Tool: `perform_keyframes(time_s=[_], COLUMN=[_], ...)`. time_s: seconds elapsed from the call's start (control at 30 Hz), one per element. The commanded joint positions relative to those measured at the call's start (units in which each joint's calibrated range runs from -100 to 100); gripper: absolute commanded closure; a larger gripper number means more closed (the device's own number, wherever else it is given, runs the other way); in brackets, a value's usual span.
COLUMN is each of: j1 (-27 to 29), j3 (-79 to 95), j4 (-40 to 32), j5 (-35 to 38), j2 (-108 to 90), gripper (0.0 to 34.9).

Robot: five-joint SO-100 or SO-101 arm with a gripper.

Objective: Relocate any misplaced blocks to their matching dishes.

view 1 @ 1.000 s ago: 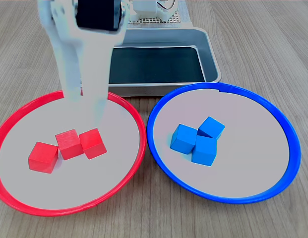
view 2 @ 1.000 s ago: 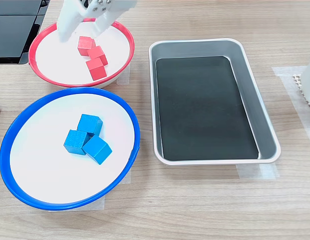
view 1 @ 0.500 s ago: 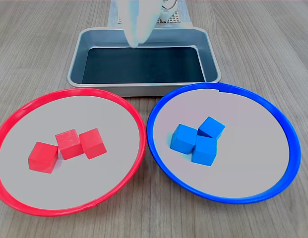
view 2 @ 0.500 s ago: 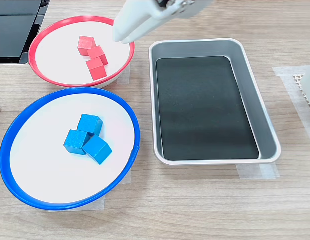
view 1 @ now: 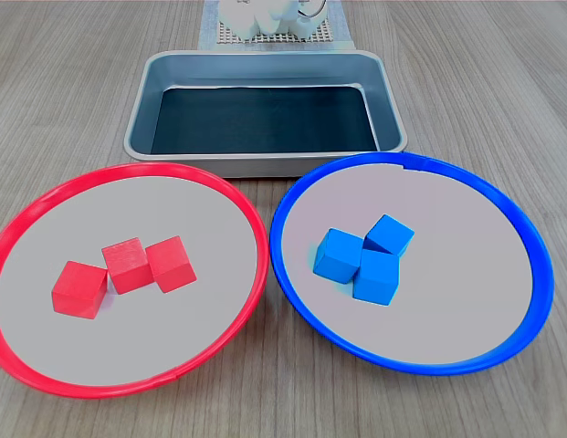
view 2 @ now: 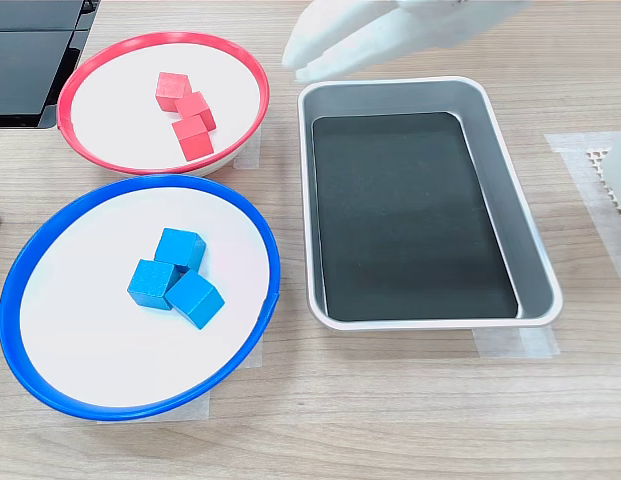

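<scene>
Fingers of the white plastic gripper [view 2: 308, 62] appear blurred in the second exterior view, hanging above the table [view 2: 390, 400] between the red-rimmed round plate [view 2: 252, 72] and the rectangular silver metal tray with a dark bottom [view 2: 535, 260]; they seem nearly pressed together and carry nothing, though blur prevents certainty. In the first exterior view only part of the white arm [view 1: 256, 16] shows behind the tray. Three small matte red cubes [view 1: 128, 270] lie clustered inside the red-rimmed plate, touching or nearly so. Three small matte blue cubes [view 1: 363, 258] sit bunched in the blue-rimmed round plate [view 1: 530, 228]. No cube is seen in a plate of the wrong colour, and the tray holds none. Judgement: sorting looks complete. Handling assessment: the cubes look light, rigid and not slippery, with flat parallel faces suited to a pinch across two opposite sides; neighbours crowd some faces, so an exposed outer pair of faces would be preferable.
</scene>
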Motion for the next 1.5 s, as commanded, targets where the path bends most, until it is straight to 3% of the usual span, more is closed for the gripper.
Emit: perform_keyframes(time_s=[0.0,0.23,0.73,0.9,1.47], j1=[0.1,0.9,1.6,1.3,2.2], j3=[2.7,12.8,34.6,36.9,41.4], j4=[-1.1,-0.5,10.6,14.4,15.0], j5=[-5.7,-11.7,-16.2,-16.7,-15.8], j2=[-5.8,-19.9,-47.9,-51.7,-51.7], gripper=[34.6,34.6,34.4,34.5,34.6])
